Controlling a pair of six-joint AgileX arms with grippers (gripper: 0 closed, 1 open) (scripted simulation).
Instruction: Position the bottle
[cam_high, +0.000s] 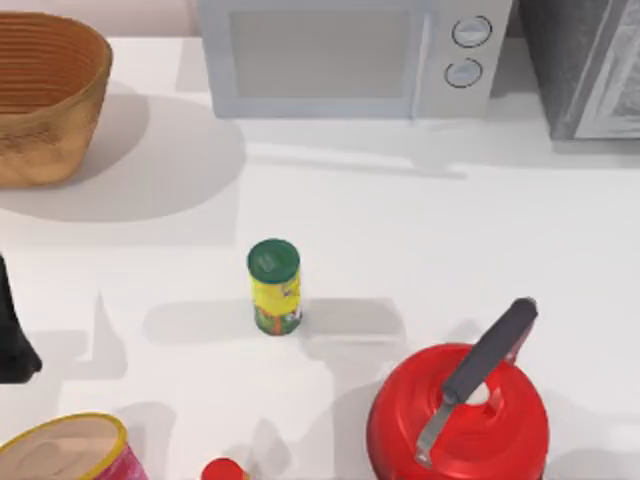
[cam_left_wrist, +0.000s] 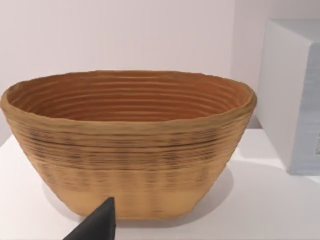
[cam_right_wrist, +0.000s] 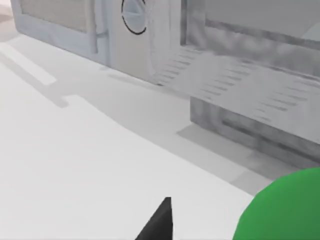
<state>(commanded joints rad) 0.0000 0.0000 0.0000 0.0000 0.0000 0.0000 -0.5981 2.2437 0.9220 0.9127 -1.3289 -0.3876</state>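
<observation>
While the left gripper (cam_high: 12, 345) sits parked at the table's (cam_high: 420, 240) left edge, the basket (cam_left_wrist: 127, 145) stands just beyond it; whether it is released or clenched I cannot tell. Well right of it, a yellow canister (cam_high: 274, 287) stands upright mid-table, with a red pot (cam_high: 458, 420) farther right. Just beside the right gripper (cam_right_wrist: 160, 222) shows a green part of the bottle (cam_right_wrist: 285, 210); grasped or not, I cannot tell.

Basket (cam_high: 40, 95) far left, microwave (cam_high: 350, 55) behind canister (cam_high: 274, 286)
</observation>
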